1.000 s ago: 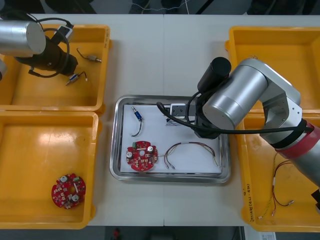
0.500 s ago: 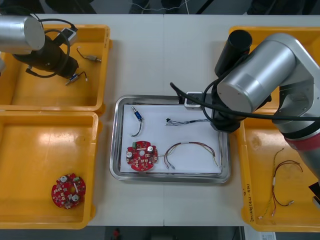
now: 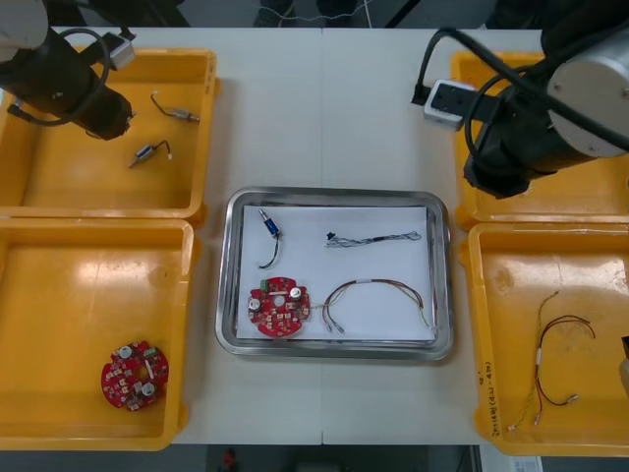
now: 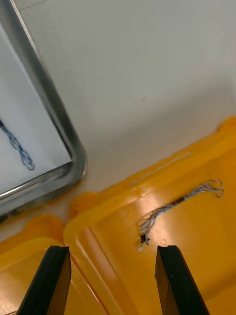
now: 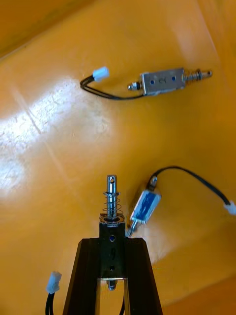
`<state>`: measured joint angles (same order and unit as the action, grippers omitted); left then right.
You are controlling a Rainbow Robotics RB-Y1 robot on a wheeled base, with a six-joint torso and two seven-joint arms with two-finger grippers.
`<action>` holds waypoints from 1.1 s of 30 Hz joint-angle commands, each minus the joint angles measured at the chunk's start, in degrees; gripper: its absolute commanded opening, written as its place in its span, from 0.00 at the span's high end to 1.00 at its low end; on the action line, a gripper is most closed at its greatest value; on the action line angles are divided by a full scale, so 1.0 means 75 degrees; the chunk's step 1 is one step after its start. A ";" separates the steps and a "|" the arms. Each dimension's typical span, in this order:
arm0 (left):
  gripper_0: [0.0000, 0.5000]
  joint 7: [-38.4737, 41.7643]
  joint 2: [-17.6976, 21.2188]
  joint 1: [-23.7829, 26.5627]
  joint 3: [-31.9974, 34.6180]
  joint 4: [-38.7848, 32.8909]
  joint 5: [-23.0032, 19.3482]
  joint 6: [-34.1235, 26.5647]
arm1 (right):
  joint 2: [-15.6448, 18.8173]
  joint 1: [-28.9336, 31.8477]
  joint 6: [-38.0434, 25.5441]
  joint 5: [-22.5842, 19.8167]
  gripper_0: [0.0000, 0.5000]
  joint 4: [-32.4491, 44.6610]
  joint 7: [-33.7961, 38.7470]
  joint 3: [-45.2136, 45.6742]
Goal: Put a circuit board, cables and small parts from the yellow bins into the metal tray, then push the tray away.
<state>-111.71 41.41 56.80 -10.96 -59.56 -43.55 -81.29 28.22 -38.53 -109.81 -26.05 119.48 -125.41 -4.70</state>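
At centre of table (image 3: 324, 108), metal tray (image 3: 440, 280), white inside: round red circuit board (image 3: 278, 307), twisted blue and white cable (image 3: 373, 238), red and yellow cable (image 3: 378, 293), metal part with black lead (image 3: 267, 228). Far left bin (image 3: 88, 182): loose part (image 5: 145, 206) just beside the fingertips, second loose part (image 5: 164, 82) farther off. Left gripper (image 5: 112, 248) clamped on small metal part (image 5: 112, 216) above that bin; long axis in line with fingers, spring pin pointing away from them. Right gripper (image 4: 112, 253) spread wide, nothing between, over far right bin (image 4: 196, 256), near another twisted cable (image 4: 179, 203).

The light table (image 3: 324, 118) has a thin seam (image 3: 322, 98) running straight from its far edge toward its near edge. Beyond the far edge is dark floor (image 3: 216, 10), with thin pale cords (image 3: 280, 14) lying on it.
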 commanded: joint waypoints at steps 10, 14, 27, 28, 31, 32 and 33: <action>1.00 0.3539 0.0010 -0.0015 0.0173 -0.2828 0.0732 -0.2848 | 0.0526 0.1856 -0.0025 0.0133 0.00 0.1601 0.0374 0.2303; 1.00 0.4184 -0.0177 -0.0132 0.0184 -0.3566 0.0791 -0.3317 | 0.0526 0.2149 -0.0025 -0.0195 0.00 0.1625 0.0444 0.2982; 1.00 0.6141 -0.1326 -0.0589 0.0149 -0.5559 0.1072 -0.3827 | 0.0526 0.3122 -0.0025 -0.0558 0.00 0.1789 0.1827 0.4095; 1.00 0.6223 -0.1384 -0.0601 0.0114 -0.5605 0.1096 -0.3827 | 0.0526 0.3157 -0.0025 -0.0558 0.00 0.1800 0.1932 0.4095; 1.00 0.6680 -0.1654 -0.0601 -0.0132 -0.5863 0.1271 -0.3827 | 0.0526 0.3321 -0.0025 -0.0605 0.00 0.1800 0.2542 0.4095; 1.00 0.6856 -0.1759 -0.0601 -0.0249 -0.5934 0.1342 -0.3827 | 0.0526 0.3403 -0.0025 -0.0628 0.00 0.1800 0.2788 0.4084; 1.00 0.7020 -0.1841 -0.0601 -0.0366 -0.6004 0.1389 -0.3827 | 0.0491 0.3485 -0.0025 -0.0664 0.00 0.1800 0.2975 0.4095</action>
<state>-67.12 29.92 52.61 -11.27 -101.31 -34.80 -109.58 30.41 -14.65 -109.85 -30.10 130.89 -106.45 24.66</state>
